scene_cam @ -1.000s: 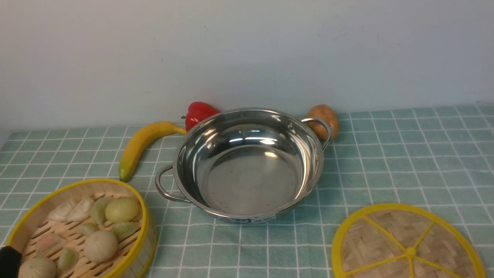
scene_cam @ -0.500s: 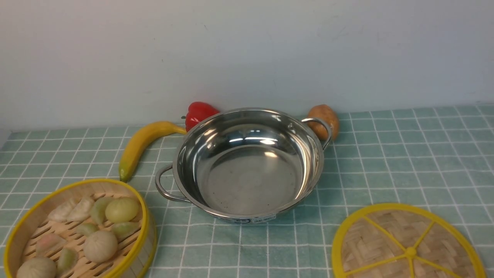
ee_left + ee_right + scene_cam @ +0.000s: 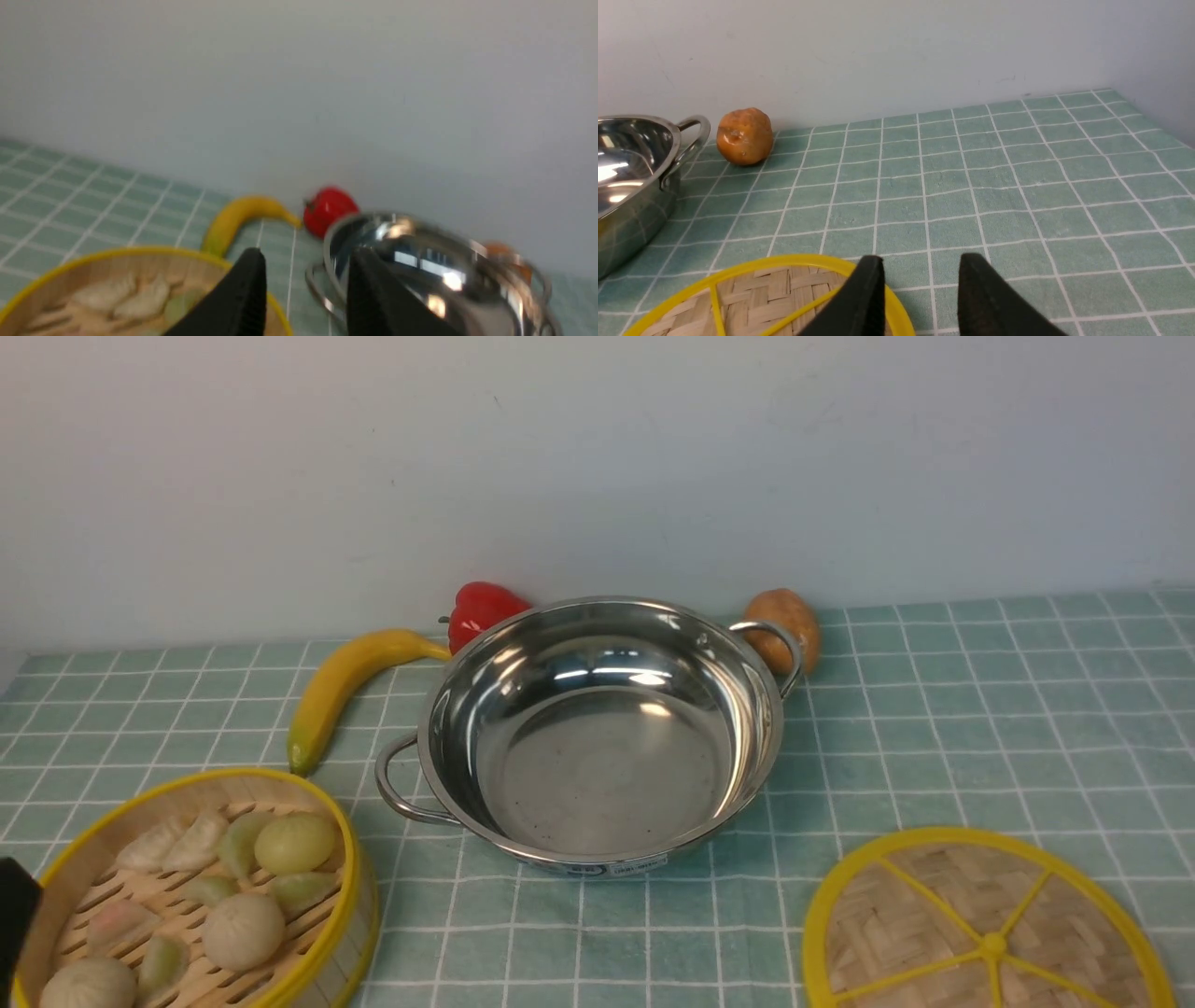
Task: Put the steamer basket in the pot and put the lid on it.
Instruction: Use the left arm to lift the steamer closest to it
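Observation:
The steamer basket (image 3: 353,859), yellow-rimmed and holding pale buns and dumplings, stands at the near left. The empty steel pot (image 3: 597,756) sits mid-table. The flat woven lid (image 3: 980,924) lies at the near right. My left gripper (image 3: 306,263) is open and empty, hovering by the basket's rim (image 3: 117,254), with the pot (image 3: 420,261) beyond it. In the front view only one of its black fingers (image 3: 14,915) shows, at the left edge. My right gripper (image 3: 920,266) is open and empty, well above the table on the near side of the lid (image 3: 761,298).
A banana (image 3: 341,686), a red pepper (image 3: 481,607) and a potato (image 3: 789,625) lie behind the pot, close to the back wall. A green checked cloth (image 3: 980,709) covers the table.
The left gripper's finger left the front view's left edge half a second ago and is back now, higher beside the basket. Basket, pot and lid have not moved.

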{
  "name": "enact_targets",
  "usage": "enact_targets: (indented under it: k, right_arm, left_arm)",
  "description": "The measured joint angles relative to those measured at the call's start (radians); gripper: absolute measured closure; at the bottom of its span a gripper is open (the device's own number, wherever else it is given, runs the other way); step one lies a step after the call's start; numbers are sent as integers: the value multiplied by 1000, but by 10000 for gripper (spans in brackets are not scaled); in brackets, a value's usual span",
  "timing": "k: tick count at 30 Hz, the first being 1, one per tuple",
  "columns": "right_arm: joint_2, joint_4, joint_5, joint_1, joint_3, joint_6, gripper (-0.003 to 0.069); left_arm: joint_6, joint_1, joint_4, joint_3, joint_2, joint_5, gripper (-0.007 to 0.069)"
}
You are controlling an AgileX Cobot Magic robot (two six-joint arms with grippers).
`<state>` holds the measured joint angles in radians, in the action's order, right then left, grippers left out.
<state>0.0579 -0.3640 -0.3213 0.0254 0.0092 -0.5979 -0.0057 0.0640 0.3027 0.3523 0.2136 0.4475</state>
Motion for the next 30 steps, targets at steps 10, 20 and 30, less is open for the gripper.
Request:
enact_targets:
  k: [10, 20, 30]
  right_arm:
    - [0, 0, 0, 0, 0, 0, 416]
    - [0, 0, 0, 0, 0, 0, 416]
    - [0, 0, 0, 0, 0, 0, 416]
  left_arm:
    - [590, 0, -4, 335, 558, 596, 382]
    - [839, 0, 134, 401, 961, 499, 382]
    - [884, 0, 142, 524, 1208, 511, 382]
